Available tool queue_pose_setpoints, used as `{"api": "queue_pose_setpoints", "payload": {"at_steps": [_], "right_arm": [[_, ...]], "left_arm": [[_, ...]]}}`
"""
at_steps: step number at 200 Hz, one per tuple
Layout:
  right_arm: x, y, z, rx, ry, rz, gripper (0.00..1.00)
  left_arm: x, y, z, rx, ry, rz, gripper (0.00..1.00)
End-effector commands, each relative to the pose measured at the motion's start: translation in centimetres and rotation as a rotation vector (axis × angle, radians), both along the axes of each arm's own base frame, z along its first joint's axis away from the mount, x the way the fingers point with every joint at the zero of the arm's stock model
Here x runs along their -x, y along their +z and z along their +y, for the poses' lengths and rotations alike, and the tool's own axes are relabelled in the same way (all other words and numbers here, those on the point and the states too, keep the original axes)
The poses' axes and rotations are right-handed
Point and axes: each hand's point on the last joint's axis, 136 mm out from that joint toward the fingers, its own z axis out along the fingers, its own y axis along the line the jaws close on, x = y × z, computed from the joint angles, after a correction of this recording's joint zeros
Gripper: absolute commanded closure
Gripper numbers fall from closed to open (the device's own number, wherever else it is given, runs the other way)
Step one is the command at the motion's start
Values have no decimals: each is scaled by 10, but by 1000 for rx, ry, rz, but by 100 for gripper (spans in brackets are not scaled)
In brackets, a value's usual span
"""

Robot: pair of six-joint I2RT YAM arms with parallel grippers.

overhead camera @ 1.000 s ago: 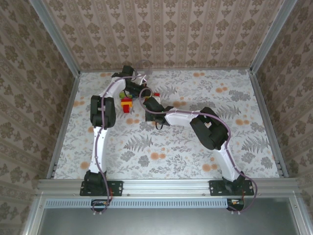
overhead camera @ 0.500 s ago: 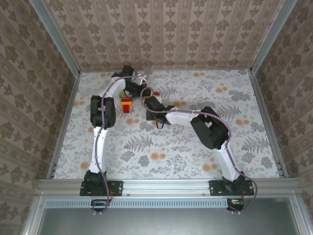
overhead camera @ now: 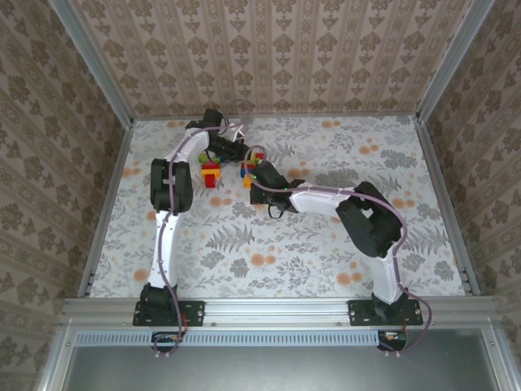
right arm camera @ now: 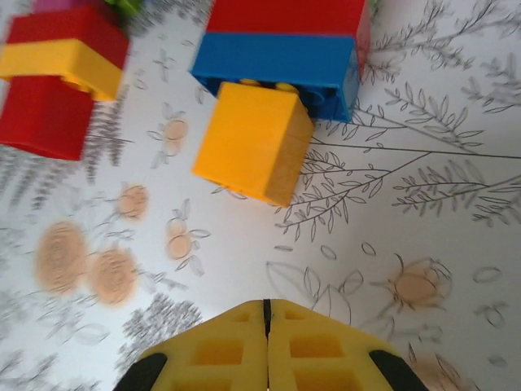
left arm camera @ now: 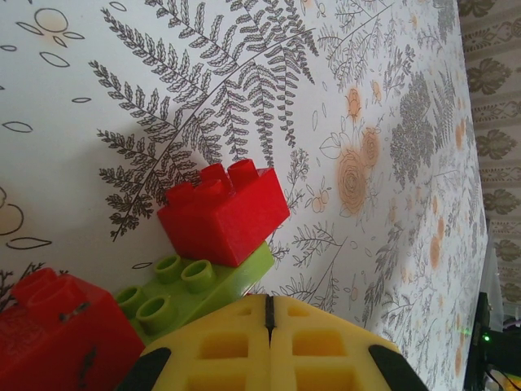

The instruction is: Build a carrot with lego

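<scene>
Top external shows that the right arm has pulled back over the last second. Its elbow has swung outward, and the right pincer (overhead camera: 251,173) has shifted slightly toward its own side, beside the cluster of small plastic lego bricks (overhead camera: 212,173) just left of the middle of the bench (overhead camera: 326,244). The left arm has not moved, and the left pincer (overhead camera: 221,153) hangs over the bricks' far side.

Both pincers are pressed together and carry nothing. In the right wrist view, the shut pads face bare cloth. Ahead of them, a square orange plastic brick (right arm camera: 254,142) lies against an oblong blue plastic brick (right arm camera: 281,65). The left wrist view shows a red plastic brick (left arm camera: 224,216) tilted on a lime-green plastic brick (left arm camera: 195,289).

This looks like repositioning rather than progress, since no carrot shape is visible yet.

The bench wears a white cloth printed with grey ferns and orange flowers. Damask-patterned wallpaper (overhead camera: 269,57) lines the walls, which are framed by aluminium rails (overhead camera: 277,309).
</scene>
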Motion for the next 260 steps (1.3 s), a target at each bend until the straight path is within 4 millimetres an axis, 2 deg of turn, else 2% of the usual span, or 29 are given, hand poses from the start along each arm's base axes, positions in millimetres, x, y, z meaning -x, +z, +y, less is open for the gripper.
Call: {"api": "queue_pose_setpoints", "payload": {"at_steps": [1,32,54,65,76,82,85,88,119,145,168,208,222,233,245,260], "right_arm": [[7,62,-3,-51,25,-116,93],[22,99,-31,-4,7,-186,92],[31,110,-48,33,-8,-216,92],[35,112,-55,49,-14,-223,92],[38,111,-61,61,-20,-226,92],[40,111,-64,65,-22,-228,92],[41,110,-65,70,-22,-228,92],[42,109,-66,74,-22,-227,92],[50,105,-79,107,-25,-232,92],[57,108,-91,127,-32,-249,92],[62,106,-98,145,-34,-251,91],[64,102,-101,155,-34,-239,84],[64,102,-103,171,-36,-234,76],[59,96,-103,193,-31,-198,72],[49,85,-98,216,-23,-143,74],[33,71,-76,235,20,-80,79]], "left_arm": [[4,-6,0,16,-8,37,100],[3,1,-2,35,-10,26,100],[1,10,-4,68,-10,9,99],[0,18,-6,83,-10,-9,80],[-1,25,-7,97,-12,-27,53],[-2,30,-8,107,-14,-37,24],[-2,33,-8,114,-15,-42,5],[-2,36,-9,120,-18,-47,1],[-6,69,-10,160,-19,-110,0],[-6,107,-7,201,-11,-159,0],[1,139,-11,251,-22,-195,0],[20,178,-9,287,-15,-247,0],[29,190,1,283,7,-277,0],[32,201,16,273,66,-322,0],[33,209,40,273,161,-357,0],[40,217,73,277,288,-379,0]]}}
